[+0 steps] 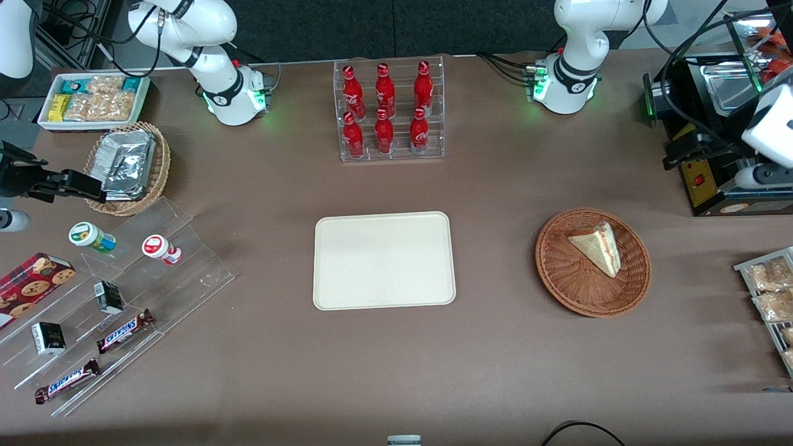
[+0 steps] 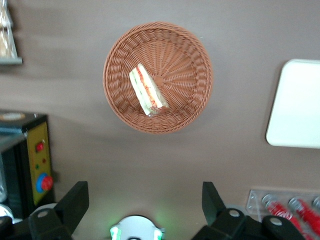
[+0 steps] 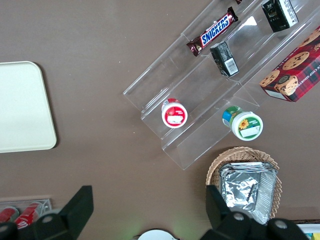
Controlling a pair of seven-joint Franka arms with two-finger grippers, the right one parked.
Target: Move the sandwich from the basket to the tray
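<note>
The sandwich (image 1: pixel 598 248), a pale bread wedge with red and green filling, lies in the reddish-brown wicker basket (image 1: pixel 557 279) toward the working arm's end of the table. The cream tray (image 1: pixel 384 260) lies flat and empty mid-table, beside the basket. My left gripper (image 1: pixel 675 156) hangs high above the table, farther from the front camera than the basket and apart from it. In the left wrist view the gripper (image 2: pixel 142 197) is open and empty, with the sandwich (image 2: pixel 146 90) in the basket (image 2: pixel 190 50) and a corner of the tray (image 2: pixel 300 105) showing.
A clear rack of red bottles (image 1: pixel 389 111) stands farther from the front camera than the tray. A black machine (image 1: pixel 712 179) stands near my gripper. A rack of snack packets (image 1: pixel 768 291) sits at the working arm's end. Acrylic steps with snacks (image 1: pixel 124 297) and a tan foil-packet basket (image 1: pixel 127 164) lie toward the parked arm's end.
</note>
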